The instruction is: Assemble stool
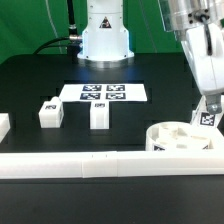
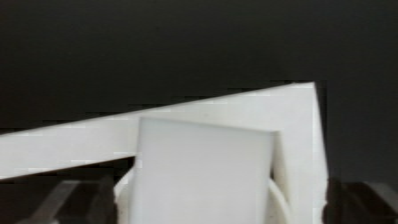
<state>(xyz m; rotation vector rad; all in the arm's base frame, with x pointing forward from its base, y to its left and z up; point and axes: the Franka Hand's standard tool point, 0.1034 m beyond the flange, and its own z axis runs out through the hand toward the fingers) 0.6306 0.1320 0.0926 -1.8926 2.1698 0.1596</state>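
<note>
Gripper (image 1: pixel 206 103) releasing held leg (image 1: pixel 208 118), 3 o'clock in exterior view, over rim of seat (image 1: pixel 178 138). Outer loose leg (image 1: pixel 50 113) and inner loose leg (image 1: pixel 98 114) stand on counter (image 1: pixel 150 112), 9 o'clock of seat.

A robotics lab bench: black table (image 1: pixel 28 85), green backdrop (image 1: pixel 25 25), tagged marker board (image 1: pixel 105 92), robot base (image 1: pixel 105 40).
</note>
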